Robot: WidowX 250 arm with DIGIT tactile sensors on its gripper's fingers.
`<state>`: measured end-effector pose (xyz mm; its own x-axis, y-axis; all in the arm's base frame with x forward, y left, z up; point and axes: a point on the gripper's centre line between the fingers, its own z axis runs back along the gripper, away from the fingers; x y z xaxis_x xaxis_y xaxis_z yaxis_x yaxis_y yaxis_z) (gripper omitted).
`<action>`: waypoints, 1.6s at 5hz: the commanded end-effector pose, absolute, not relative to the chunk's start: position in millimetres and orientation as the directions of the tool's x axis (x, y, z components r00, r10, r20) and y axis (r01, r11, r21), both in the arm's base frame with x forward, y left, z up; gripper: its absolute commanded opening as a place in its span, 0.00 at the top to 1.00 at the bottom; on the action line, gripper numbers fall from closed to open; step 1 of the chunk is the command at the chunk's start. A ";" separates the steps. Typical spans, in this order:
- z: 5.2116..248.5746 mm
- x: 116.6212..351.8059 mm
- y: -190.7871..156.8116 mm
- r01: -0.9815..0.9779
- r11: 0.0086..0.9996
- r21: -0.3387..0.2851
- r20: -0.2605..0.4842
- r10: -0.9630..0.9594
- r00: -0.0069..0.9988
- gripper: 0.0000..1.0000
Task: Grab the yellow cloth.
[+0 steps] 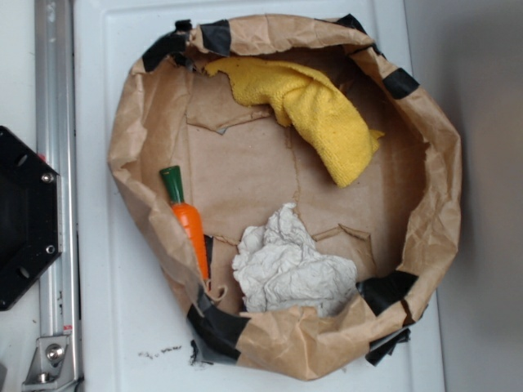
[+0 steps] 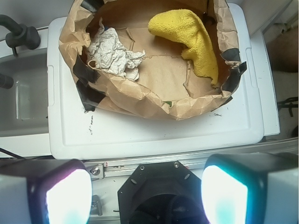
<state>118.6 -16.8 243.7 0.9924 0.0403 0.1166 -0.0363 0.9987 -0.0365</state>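
Observation:
The yellow cloth [image 1: 315, 113] is a fuzzy folded towel lying in the upper right of the brown paper-lined basin [image 1: 441, 171]. In the wrist view it [image 2: 194, 37] lies at the basin's far right. My gripper [image 2: 147, 193] is open, with both pads wide apart at the bottom of the wrist view, high above the robot's black base and well away from the cloth. Nothing is between the pads. The gripper does not show in the exterior view.
A whitish crumpled rag [image 1: 288, 268] lies at the basin's lower middle. An orange toy carrot [image 1: 186, 220] leans on its left wall. The basin sits on a white lid [image 1: 106, 310]. The black robot base [image 1: 24, 216] and a metal rail [image 1: 57, 163] are at the left.

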 end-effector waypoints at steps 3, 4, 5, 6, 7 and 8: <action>181.6 200.9 18.8 -0.221 0.973 -0.070 0.258 0.232 0.938 0.00; 154.0 238.8 36.9 -0.207 0.972 -0.107 0.213 0.226 0.950 0.00; 119.4 270.9 45.4 -0.335 0.937 -0.100 0.167 0.348 0.923 0.00; 93.9 286.0 32.2 -0.385 0.917 -0.106 0.165 0.398 0.902 0.00; 76.8 298.8 21.4 -0.381 0.921 -0.079 0.137 0.388 0.911 0.00; 67.0 317.7 26.3 -0.391 0.920 -0.016 0.163 0.388 0.907 0.00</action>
